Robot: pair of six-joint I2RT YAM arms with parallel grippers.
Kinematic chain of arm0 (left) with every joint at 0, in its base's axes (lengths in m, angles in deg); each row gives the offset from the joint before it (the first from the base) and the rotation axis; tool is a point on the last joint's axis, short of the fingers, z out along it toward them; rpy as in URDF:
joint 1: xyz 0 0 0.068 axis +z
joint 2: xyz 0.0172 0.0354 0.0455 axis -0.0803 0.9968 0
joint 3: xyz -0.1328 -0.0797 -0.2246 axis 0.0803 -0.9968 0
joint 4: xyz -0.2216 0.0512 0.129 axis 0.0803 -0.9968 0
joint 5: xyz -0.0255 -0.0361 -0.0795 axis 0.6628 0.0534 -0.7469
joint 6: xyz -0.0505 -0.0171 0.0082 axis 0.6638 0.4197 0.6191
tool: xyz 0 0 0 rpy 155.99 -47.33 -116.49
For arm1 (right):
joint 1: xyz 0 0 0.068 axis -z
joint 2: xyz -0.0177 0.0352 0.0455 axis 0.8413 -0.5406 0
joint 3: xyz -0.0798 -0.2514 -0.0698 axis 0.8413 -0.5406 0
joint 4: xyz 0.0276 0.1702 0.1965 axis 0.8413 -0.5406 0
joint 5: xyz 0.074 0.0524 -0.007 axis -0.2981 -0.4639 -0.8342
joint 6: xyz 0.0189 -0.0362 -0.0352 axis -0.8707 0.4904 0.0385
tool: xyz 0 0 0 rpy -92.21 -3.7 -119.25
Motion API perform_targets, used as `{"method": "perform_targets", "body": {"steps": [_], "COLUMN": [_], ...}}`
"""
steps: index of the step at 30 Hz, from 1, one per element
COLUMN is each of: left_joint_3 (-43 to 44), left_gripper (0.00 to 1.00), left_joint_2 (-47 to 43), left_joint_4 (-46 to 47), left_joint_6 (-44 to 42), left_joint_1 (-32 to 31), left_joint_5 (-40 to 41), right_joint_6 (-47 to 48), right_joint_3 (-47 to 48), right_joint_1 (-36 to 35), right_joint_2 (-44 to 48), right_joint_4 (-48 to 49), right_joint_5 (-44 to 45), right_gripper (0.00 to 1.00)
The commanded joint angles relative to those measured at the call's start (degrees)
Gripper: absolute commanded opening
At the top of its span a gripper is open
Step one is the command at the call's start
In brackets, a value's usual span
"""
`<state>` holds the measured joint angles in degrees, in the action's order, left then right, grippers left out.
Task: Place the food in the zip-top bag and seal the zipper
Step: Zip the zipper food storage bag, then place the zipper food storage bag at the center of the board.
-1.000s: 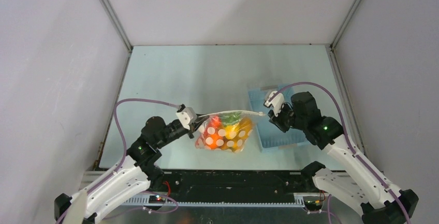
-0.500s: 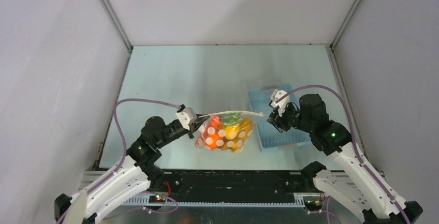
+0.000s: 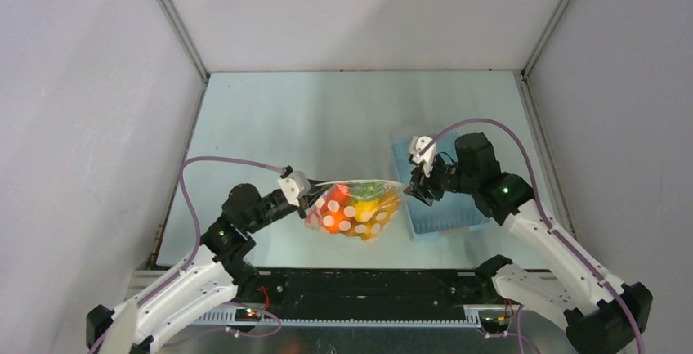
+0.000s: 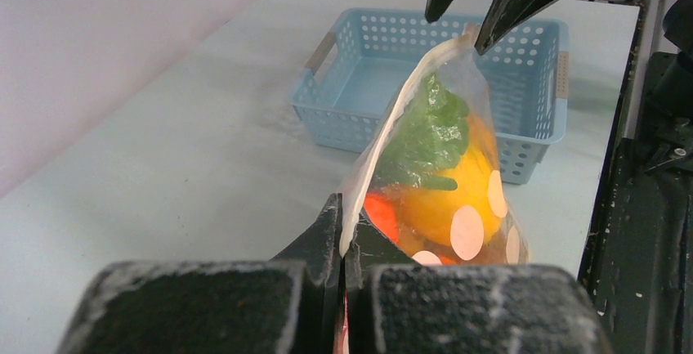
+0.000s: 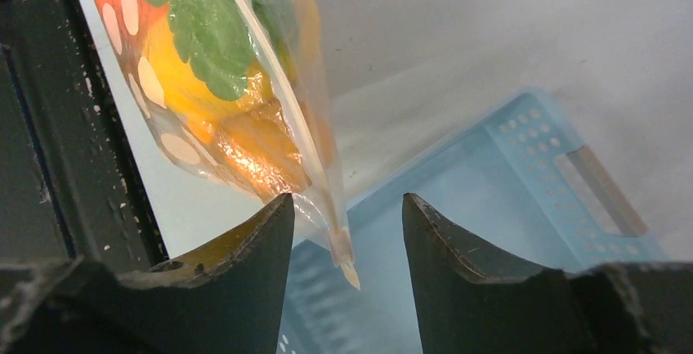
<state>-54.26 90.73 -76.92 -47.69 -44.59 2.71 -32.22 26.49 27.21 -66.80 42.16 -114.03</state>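
Observation:
The zip-top bag [image 3: 356, 212] hangs above the table, holding the food: yellow, orange and red pieces with a green piece [image 4: 425, 133] on top. My left gripper [image 3: 308, 199] is shut on the bag's left top corner, with the zipper strip [image 4: 382, 137] pinched between its fingertips [image 4: 327, 227]. My right gripper [image 3: 413, 191] is open. Its jaws straddle the right end of the zipper strip [image 5: 346, 260] without touching it. In the right wrist view the bag [image 5: 208, 84] stretches away from the open gripper [image 5: 347, 207]. I cannot make out the slider.
The light blue perforated basket [image 3: 445, 217] stands on the table just right of the bag, under the right gripper, and nothing shows inside it [image 4: 384, 76]. The black front rail [image 3: 351, 284] runs close below the bag. Grey walls enclose the table.
My right gripper has moved left from over the basket to the right end of the bag's top edge and has opened. The left gripper holds the bag as before.

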Motion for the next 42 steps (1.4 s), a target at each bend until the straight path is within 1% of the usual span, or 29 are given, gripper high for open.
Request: {"method": "perform_targets", "body": {"steps": [1, 3, 5, 8, 9, 13, 17, 19, 25, 27, 32, 36, 38, 42], "left_joint_3": [0.73, 0.72, 0.83, 0.74, 0.62, 0.16, -0.23, -0.69, -1.67, -1.69, -1.45, -1.66, -1.68, -1.40], "left_gripper": [0.00, 0.00, 0.00, 0.00, 0.00, 0.00, 0.00, 0.00, 0.00, 0.00, 0.00, 0.00, 0.00, 0.00], "left_joint_2": [0.35, 0.71, 0.93, 0.85, 0.86, 1.33, 1.97, 2.13, 3.57, 4.55, 6.92, 6.91, 6.46, 5.60], "left_joint_4": [6.26, 6.46, 6.49, 6.54, 6.70, 7.75, 9.43, 10.45, 12.85, 13.26, 13.71, 13.98, 13.89, 12.92], "left_joint_6": [-1.78, -2.14, -2.42, -3.07, -3.21, -2.70, -0.55, 0.43, 3.64, 4.77, 6.35, 6.89, 7.08, 6.93], "left_joint_1": [0.36, 0.40, 0.43, 0.43, 0.37, 0.38, 0.42, 0.40, 0.65, 0.94, 2.21, 2.96, 3.05, 3.12], "left_joint_5": [-0.04, 0.67, 1.29, 2.95, 3.49, 7.00, 12.26, 14.35, 25.11, 27.14, 27.76, 27.38, 26.62, 24.96], "right_joint_6": [1.88, 1.49, 1.38, 1.41, 1.31, 1.62, 2.15, 2.43, 1.44, 0.63, -0.36, -0.85, -0.96, -1.71], "right_joint_3": [4.21, 4.31, 4.32, 4.33, 4.33, 4.33, 4.31, 4.33, 4.33, 4.33, 3.85, 3.81, 3.81, 3.81], "right_joint_1": [0.32, 0.29, 0.51, 0.92, 1.20, 1.82, 1.92, 1.94, 1.97, 1.99, 1.94, 1.95, 1.94, 1.98], "right_joint_2": [-3.05, -3.91, -4.19, -4.35, -4.33, -4.58, -5.34, -5.77, -7.35, -7.87, -8.16, -7.33, -6.89, -5.86], "right_joint_4": [-2.59, -3.02, -3.48, -4.50, -4.67, -5.86, -6.85, -7.39, -9.56, -10.42, -10.98, -11.18, -10.50, -6.16], "right_joint_5": [-2.46, -2.00, -1.90, -1.57, -1.53, -3.09, -3.99, -4.47, -2.75, -2.17, -1.50, -0.55, -0.72, -1.17], "right_gripper": [0.54, 0.49, 0.42, 0.35, 0.29, 0.13, 0.03, 0.00, 0.00, 0.00, 0.00, 0.00, 0.00, 0.04]}}
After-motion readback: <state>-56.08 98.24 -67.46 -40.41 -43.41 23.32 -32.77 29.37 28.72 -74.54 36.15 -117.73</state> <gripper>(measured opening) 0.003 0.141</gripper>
